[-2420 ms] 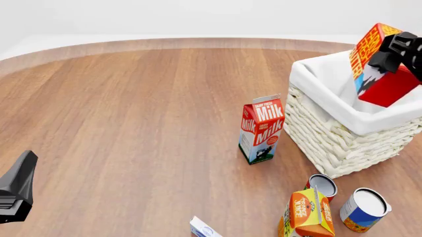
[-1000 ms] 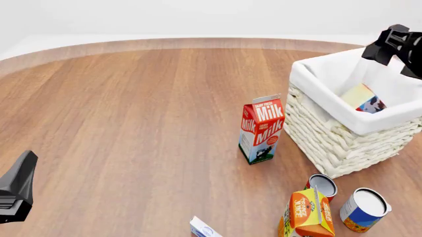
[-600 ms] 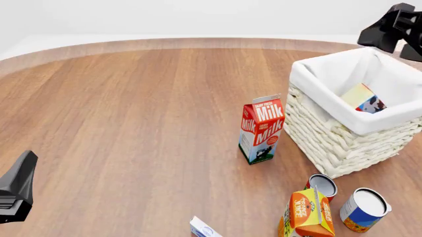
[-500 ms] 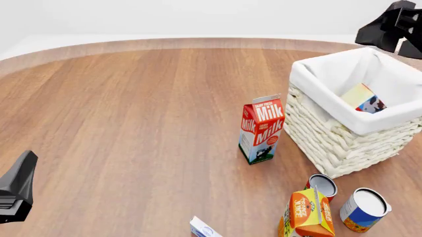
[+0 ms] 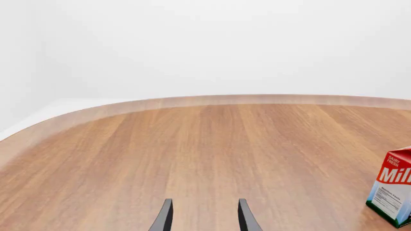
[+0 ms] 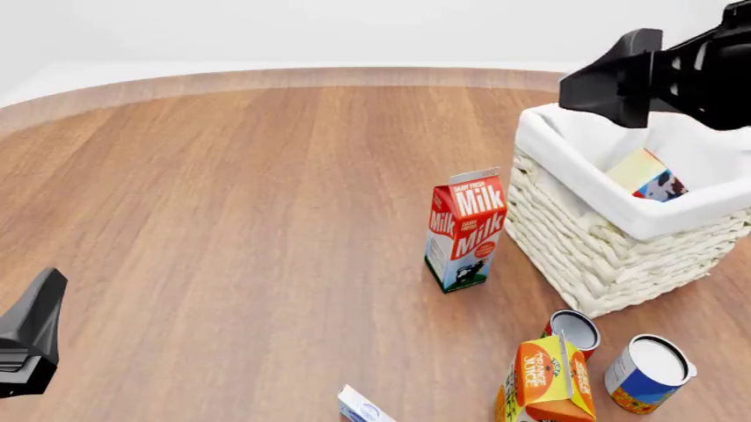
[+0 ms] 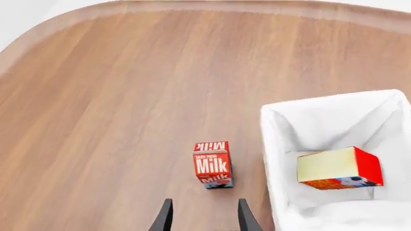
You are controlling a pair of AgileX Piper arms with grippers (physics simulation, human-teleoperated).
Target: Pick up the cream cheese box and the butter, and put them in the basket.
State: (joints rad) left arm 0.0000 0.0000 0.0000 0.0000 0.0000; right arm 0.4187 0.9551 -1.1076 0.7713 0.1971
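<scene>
The butter (image 6: 648, 176) lies on its side inside the basket (image 6: 575, 145), pale face up, also seen in the right wrist view (image 7: 339, 167). My right gripper (image 6: 604, 79) hovers open and empty high above the basket's far left rim (image 7: 273, 139), its fingers (image 7: 164, 216) pointing down at the table. The cream cheese box (image 6: 361, 409) is a white box with blue markings, cut off by the near edge of the front view. My left gripper (image 6: 41, 303) sits open and empty at the near left, fingers (image 5: 244, 216) facing bare wood.
A red-and-white milk carton (image 6: 467, 230) stands just left of the basket, also in the wrist views (image 7: 212, 164) (image 5: 393, 192). An orange juice carton (image 6: 546, 382) and two cans (image 6: 572, 330) (image 6: 649, 374) stand near the basket's front corner.
The right gripper let go of the butter, which now lies in the basket, then rose and swung left over the basket's rim. The left arm has not moved.
</scene>
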